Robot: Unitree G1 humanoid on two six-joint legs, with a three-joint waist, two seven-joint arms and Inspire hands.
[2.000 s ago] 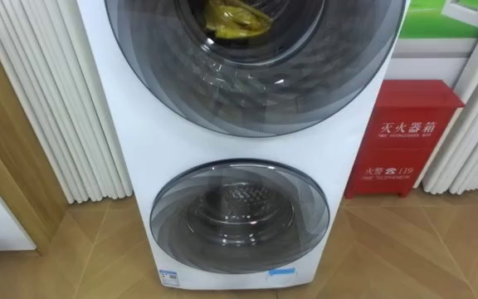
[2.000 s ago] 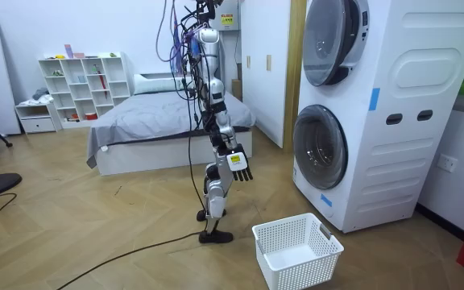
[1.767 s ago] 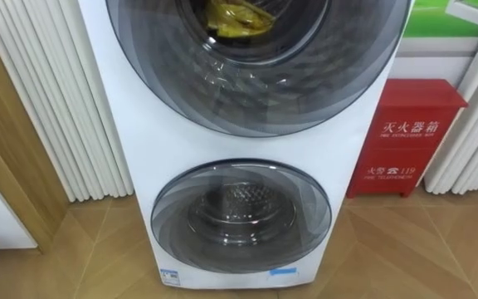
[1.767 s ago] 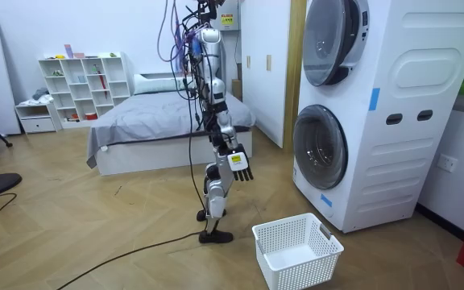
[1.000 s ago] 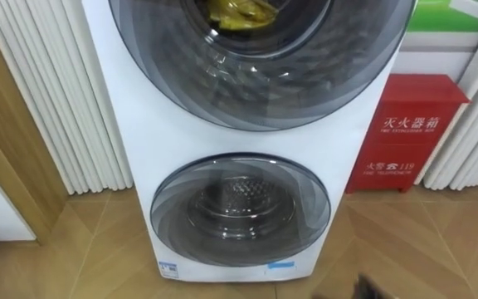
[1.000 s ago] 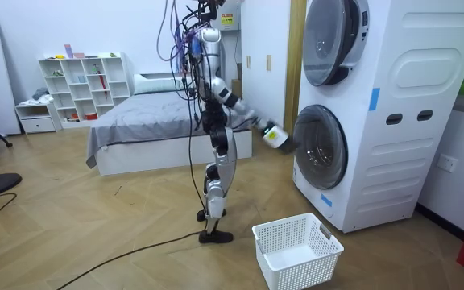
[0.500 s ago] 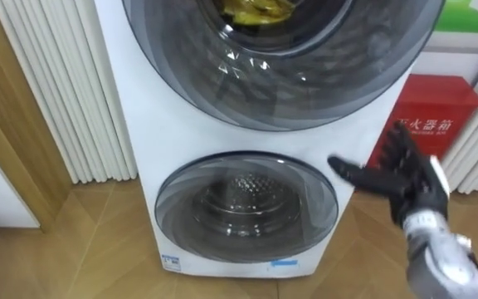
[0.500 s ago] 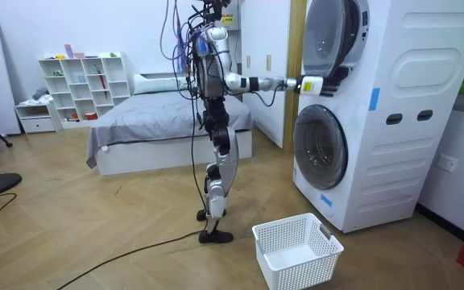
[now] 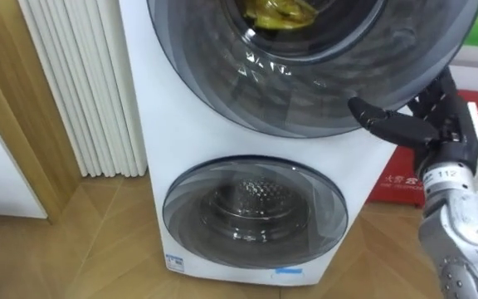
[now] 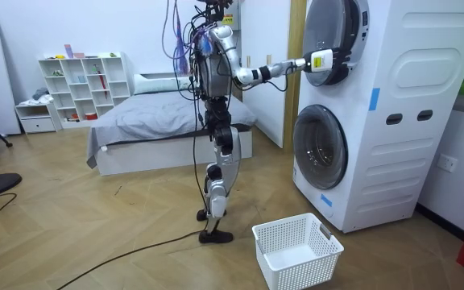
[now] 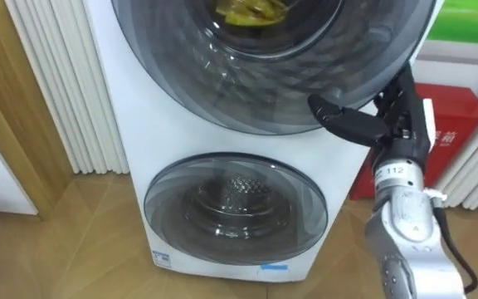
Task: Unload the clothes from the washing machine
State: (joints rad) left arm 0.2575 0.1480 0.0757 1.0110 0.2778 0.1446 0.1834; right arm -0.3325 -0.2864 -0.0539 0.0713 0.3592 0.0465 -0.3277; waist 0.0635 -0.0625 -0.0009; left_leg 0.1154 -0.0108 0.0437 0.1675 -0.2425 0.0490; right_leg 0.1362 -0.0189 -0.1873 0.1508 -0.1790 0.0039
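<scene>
One open right hand (image 9: 442, 133), fingers straight, sits at the upper door's (image 9: 322, 100) rim; you risk it sliding off the glass, leaving the yellow cloth (image 9: 279, 12) shut in.

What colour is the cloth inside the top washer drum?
The crumpled cloth is yellow; left eye view.

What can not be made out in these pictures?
1. Clothes: eye views, cut off by the top edge; their number is unclear.
2. Right hand: eye views, dark against the dark upper door; touching or not, I cannot tell.
3. Red box: left eye view, mostly hidden behind that hand.
</scene>
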